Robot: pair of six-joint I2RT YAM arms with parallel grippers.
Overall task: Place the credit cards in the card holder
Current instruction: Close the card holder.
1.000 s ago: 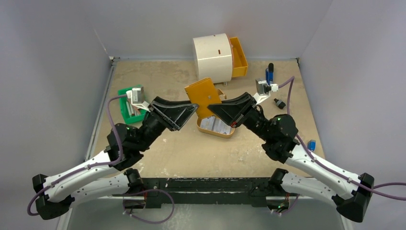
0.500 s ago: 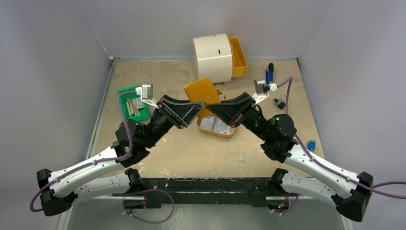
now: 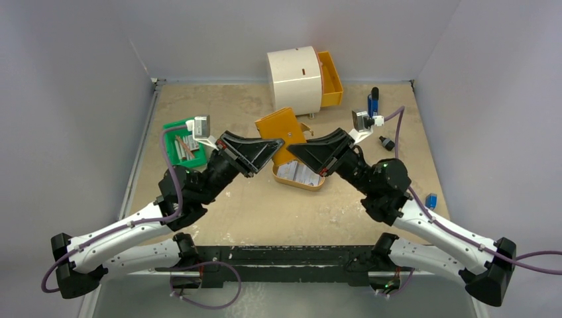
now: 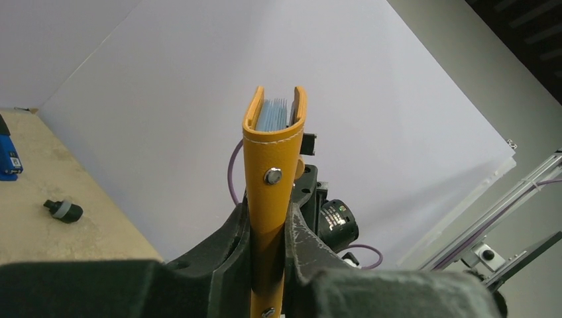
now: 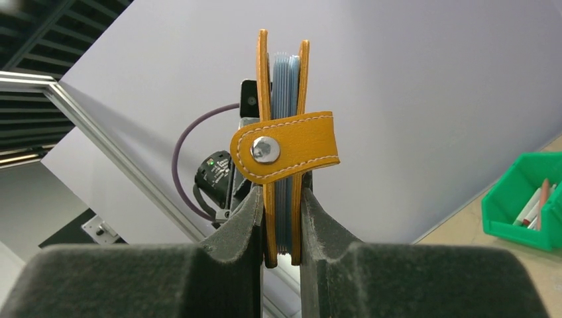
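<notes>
We pinch the orange-tan leather card holder in left tool and right tool; uneven pulls could wrench it loose.

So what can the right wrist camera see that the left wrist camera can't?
Only the right wrist view shows the green bin with sticks in it. Only the left wrist view shows a small black cap and a blue thing on the table. Both show the orange card holder holding bluish cards, pinched by the right gripper in one and the left gripper in the other.
</notes>
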